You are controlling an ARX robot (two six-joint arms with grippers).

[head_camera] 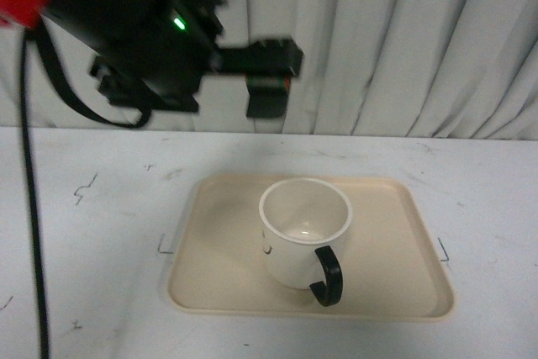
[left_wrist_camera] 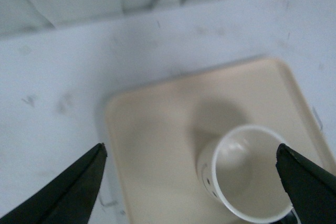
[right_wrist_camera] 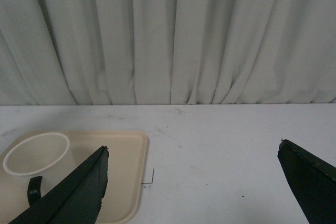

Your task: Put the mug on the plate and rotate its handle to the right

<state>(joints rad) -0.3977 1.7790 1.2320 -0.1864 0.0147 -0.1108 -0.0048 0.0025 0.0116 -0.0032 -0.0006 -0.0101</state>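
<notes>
Front view: mug (head_camera: 290,251) upright on plate (head_camera: 217,250), handle (head_camera: 329,276) front-right.

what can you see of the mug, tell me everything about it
The mug is cream-white, rounded, glossy like ceramic, empty and upright. Its black loop handle points toward the camera, slightly right. Part of a black drawn face shows on its left side. It stands near the middle of the beige plate; nothing else touches it.
</notes>
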